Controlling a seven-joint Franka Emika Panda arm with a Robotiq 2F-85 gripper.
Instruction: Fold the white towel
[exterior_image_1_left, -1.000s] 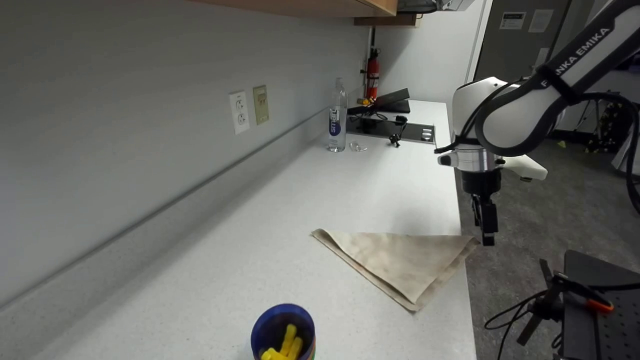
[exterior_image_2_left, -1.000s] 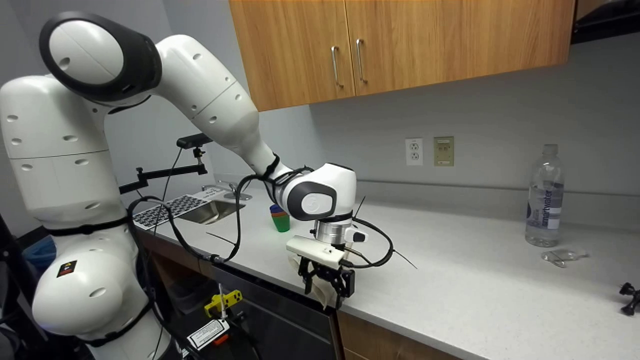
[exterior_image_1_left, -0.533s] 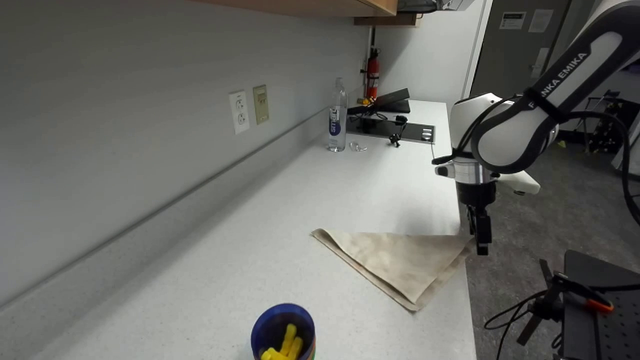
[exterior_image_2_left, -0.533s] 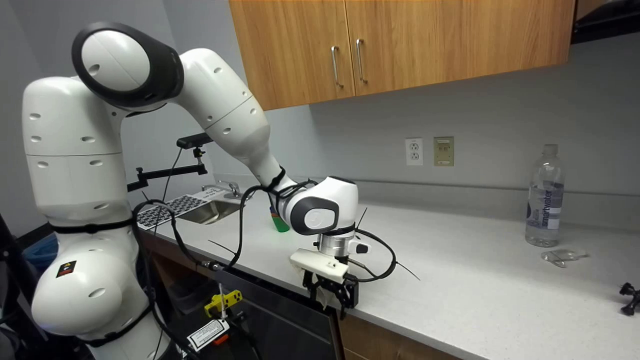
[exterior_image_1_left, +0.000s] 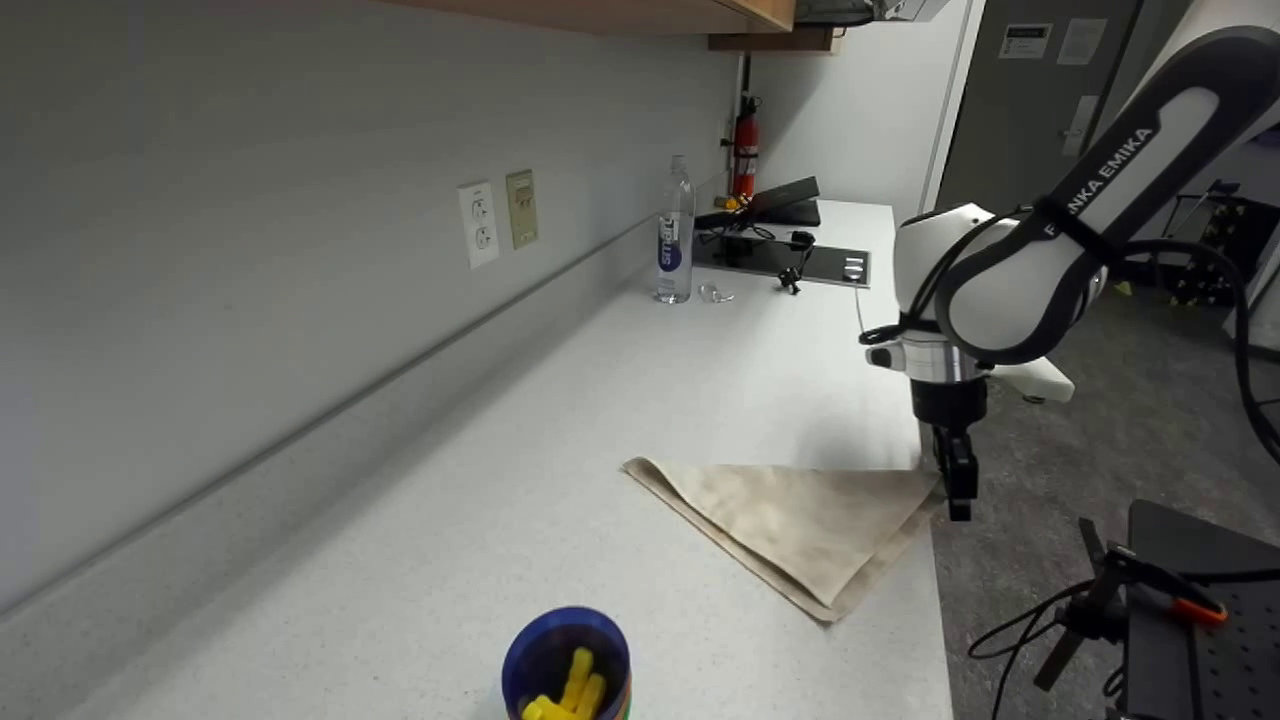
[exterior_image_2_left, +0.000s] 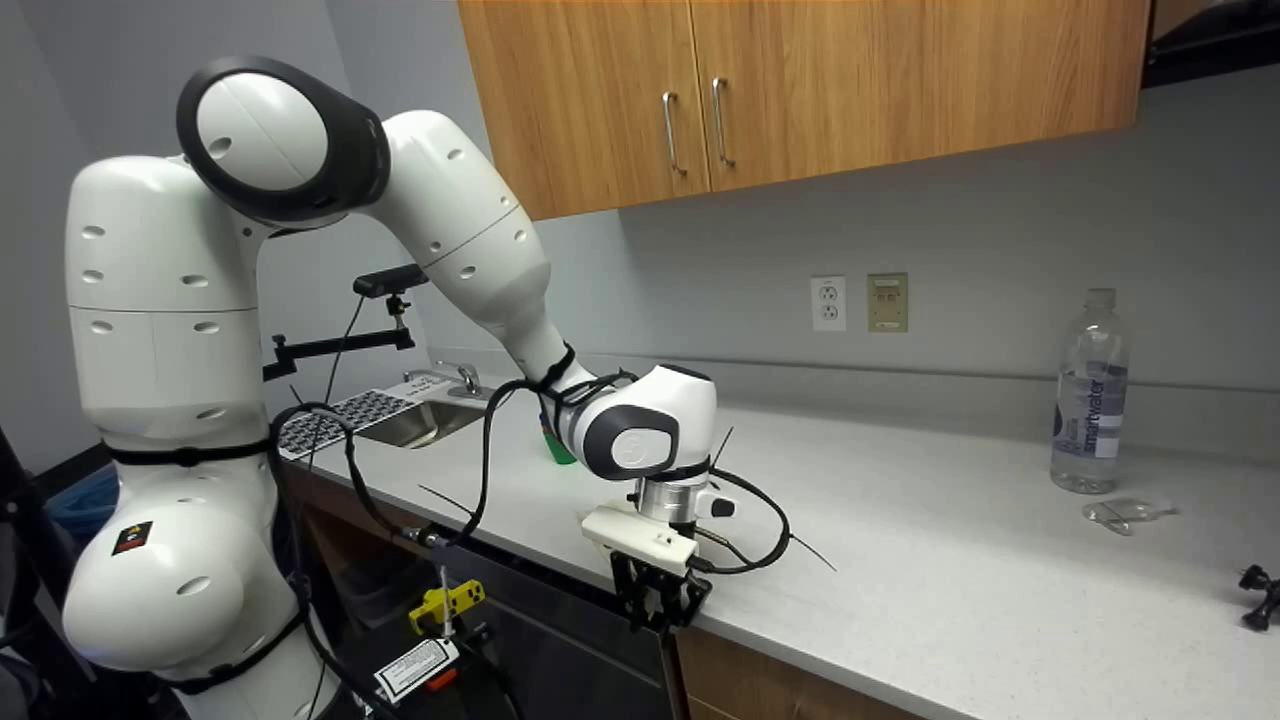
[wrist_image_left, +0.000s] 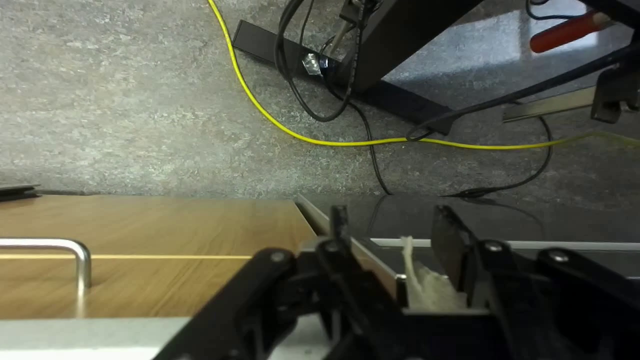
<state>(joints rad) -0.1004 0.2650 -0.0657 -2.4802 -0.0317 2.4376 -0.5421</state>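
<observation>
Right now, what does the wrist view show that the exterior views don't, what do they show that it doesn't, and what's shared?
Only the wrist view: the yellow cable across the floor.

Only the exterior views, both of them: the water bottle standing on the counter and the white outlet on the wall.

Shared: the gripper, jaws apart, and that counter appear in all three. The towel lies folded over in an exterior view; the wrist view catches a small piece between the jaws. Whether both exterior views show it is unclear.
</observation>
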